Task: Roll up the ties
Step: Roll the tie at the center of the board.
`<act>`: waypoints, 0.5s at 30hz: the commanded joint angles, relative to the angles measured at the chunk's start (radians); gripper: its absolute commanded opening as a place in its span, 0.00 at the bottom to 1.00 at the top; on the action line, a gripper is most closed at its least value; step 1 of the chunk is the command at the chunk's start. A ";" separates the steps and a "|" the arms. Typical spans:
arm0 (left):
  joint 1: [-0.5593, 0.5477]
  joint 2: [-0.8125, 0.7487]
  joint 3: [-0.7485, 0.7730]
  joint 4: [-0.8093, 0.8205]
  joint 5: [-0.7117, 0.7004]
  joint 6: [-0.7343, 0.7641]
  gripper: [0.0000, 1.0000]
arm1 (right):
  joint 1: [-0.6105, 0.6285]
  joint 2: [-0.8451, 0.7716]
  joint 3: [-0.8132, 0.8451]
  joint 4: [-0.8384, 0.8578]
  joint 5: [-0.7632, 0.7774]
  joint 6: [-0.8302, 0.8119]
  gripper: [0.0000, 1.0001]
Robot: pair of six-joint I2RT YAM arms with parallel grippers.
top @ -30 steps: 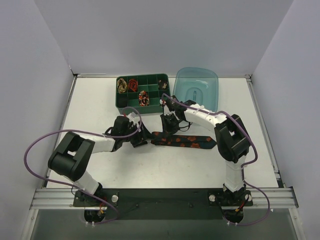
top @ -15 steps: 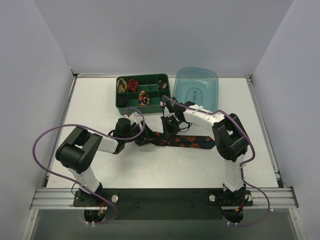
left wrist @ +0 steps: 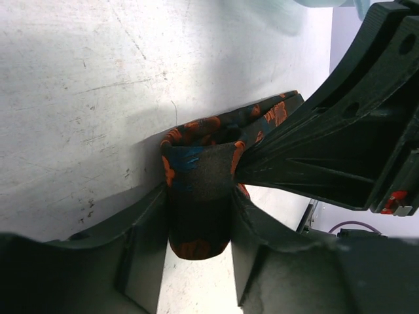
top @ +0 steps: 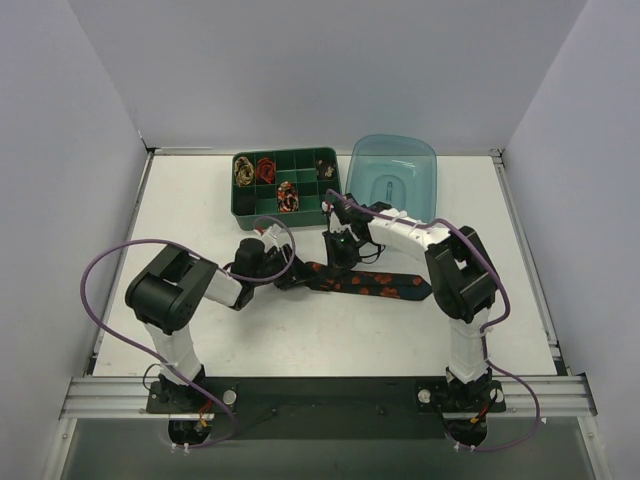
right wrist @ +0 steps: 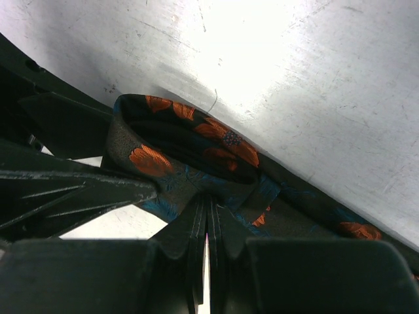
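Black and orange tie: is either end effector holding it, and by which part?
Both hold the tie. The right end effector pinches the wall of its rolled end; the left end effector clasps that roll's sides.

The left gripper (top: 297, 276) and the right gripper (top: 336, 265) are crowding together over the looped end of the black fabric necktie with orange-red blotches (top: 385, 285) at mid-table, each closing on the fabric and leaving no gap between them. The green plastic compartment tray (top: 280, 217) and the translucent blue plastic tub (top: 410, 160) are standing close behind, blocking the rear centre. The white table (top: 320, 335) is lying open in front of the necktie, toward the rear left and along the right side.
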 commanded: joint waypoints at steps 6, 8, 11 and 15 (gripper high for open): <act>-0.005 -0.133 0.115 -0.294 -0.021 0.130 0.41 | -0.003 -0.003 -0.012 -0.015 0.024 -0.018 0.00; -0.006 -0.156 0.177 -0.395 -0.036 0.176 0.41 | -0.004 0.001 -0.012 -0.016 0.023 -0.016 0.00; -0.012 -0.178 0.246 -0.551 -0.067 0.254 0.36 | -0.003 0.017 -0.010 -0.015 0.021 -0.018 0.00; -0.043 -0.188 0.339 -0.752 -0.128 0.359 0.33 | 0.000 0.035 -0.004 -0.012 0.018 -0.018 0.00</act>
